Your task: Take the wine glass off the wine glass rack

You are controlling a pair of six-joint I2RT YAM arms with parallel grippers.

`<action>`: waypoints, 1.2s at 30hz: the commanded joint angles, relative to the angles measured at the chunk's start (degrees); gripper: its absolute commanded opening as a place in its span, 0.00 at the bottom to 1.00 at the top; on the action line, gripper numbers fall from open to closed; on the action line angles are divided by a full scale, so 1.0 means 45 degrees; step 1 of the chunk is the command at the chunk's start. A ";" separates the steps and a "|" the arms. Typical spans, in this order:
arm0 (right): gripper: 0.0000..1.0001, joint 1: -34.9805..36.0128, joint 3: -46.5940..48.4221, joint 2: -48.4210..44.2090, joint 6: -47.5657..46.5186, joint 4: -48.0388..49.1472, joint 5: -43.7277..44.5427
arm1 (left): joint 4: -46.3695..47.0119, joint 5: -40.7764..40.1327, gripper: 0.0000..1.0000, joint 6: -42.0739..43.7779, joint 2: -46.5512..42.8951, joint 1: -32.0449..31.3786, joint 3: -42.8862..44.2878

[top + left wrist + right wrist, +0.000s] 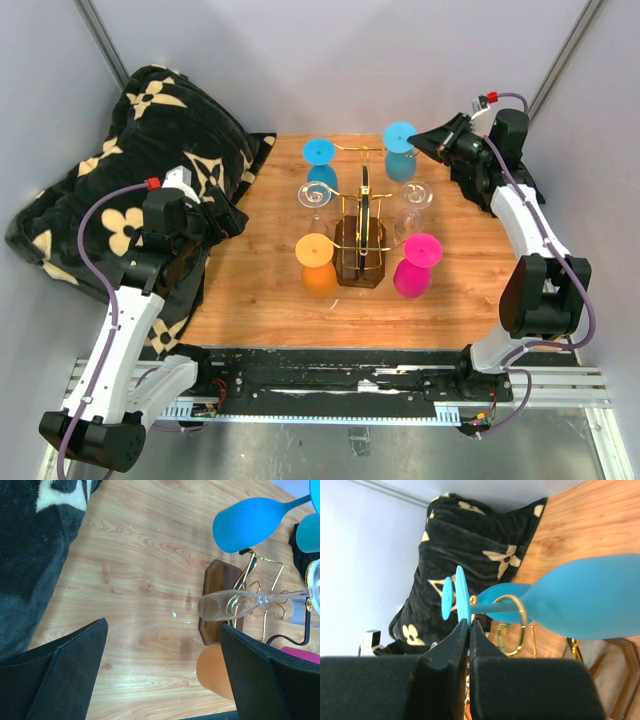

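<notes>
Treat teal wine glass [400,137], upper right, as light, slick, brittle; pinch at stem. Note right fingers [462,645] pressed together on its foot; left fingers [75,670] wide apart, empty.

Rack [360,268] ringed by glasses [417,268] (six); near tabletop [260,310] open.

The left arm [118,315] rises from its near-left base and bends inward. Its left pincer [222,218] points right, jaws spread wide and fingers [70,675] well apart. The right arm [532,235] runs up the right side to the far corner. Its right pincer [422,142] points left, fingers [447,680] pressed together.
</notes>
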 commanded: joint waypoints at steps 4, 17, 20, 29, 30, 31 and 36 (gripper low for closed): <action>0.01 0.0452 -0.0370 -0.1221 -0.0185 0.0249 -0.0956 | 0.0063 0.0079 1.00 0.0085 -0.0200 -0.0049 -0.0016; 0.01 -0.0139 -0.1380 -0.3337 -0.2415 -0.3609 -0.1574 | -0.0065 0.0079 1.00 0.0146 -0.0348 -0.0049 -0.0115; 0.01 -0.1001 -0.1601 -0.3520 -0.2901 -0.4370 -0.1326 | 0.0020 0.0286 1.00 0.0043 -0.0381 -0.0049 -0.0178; 0.01 -0.3030 -0.1190 -0.2730 -0.3651 -0.4134 -0.0815 | -0.0022 0.0254 1.00 0.0036 -0.0387 -0.0049 -0.0147; 0.01 -0.3178 -0.1122 -0.2626 -0.3834 -0.4166 -0.0707 | -0.0052 0.0237 1.00 0.0063 -0.0396 -0.0049 -0.0144; 0.01 -0.3273 -0.0982 -0.2525 -0.4199 -0.4292 -0.0437 | -0.0080 0.0188 1.00 0.0100 -0.0418 -0.0049 -0.0132; 0.01 -0.3208 -0.0125 -0.1717 -0.6963 -0.5432 0.1674 | -0.0070 0.0049 1.00 0.0296 -0.0330 -0.0049 -0.0088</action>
